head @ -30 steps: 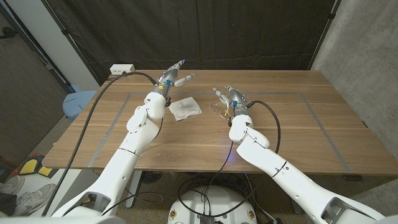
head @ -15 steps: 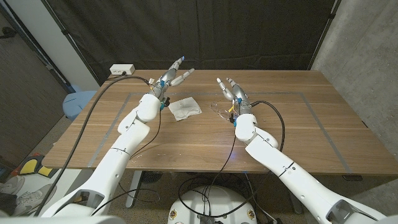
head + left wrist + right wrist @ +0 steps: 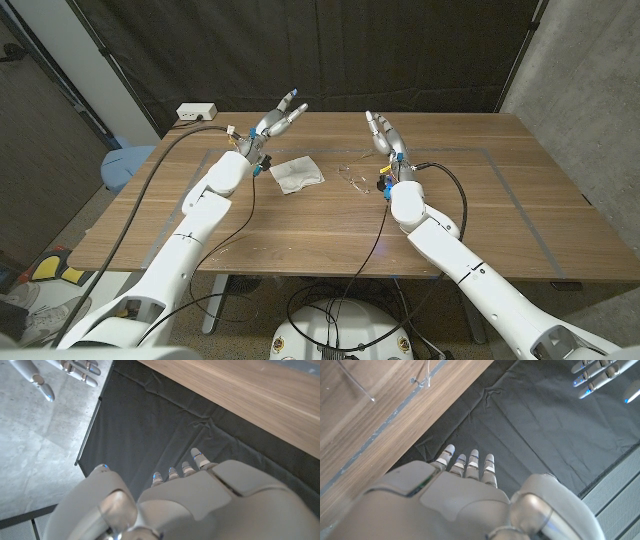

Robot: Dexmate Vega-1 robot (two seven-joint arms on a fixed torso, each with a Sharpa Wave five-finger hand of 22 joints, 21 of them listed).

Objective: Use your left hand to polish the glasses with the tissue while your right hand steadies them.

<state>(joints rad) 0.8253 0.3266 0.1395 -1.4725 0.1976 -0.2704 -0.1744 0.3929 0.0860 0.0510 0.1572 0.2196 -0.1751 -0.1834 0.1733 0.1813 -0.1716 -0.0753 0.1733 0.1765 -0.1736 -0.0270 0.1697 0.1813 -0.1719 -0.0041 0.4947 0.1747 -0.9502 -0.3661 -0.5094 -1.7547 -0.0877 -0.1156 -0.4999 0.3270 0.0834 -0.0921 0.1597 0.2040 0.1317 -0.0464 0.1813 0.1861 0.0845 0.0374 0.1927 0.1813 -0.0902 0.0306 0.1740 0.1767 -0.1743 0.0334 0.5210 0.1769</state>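
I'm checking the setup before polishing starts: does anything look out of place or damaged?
Nothing stands out. The tissue lies crumpled on the table, the glasses beside it, apart. Both the left hand and right hand are raised, holding nothing.

Wooden surface (image 3: 480,215) carries a crumpled white tissue (image 3: 297,173); clear glasses (image 3: 354,178) lie near the tissue, toward the robot's right.
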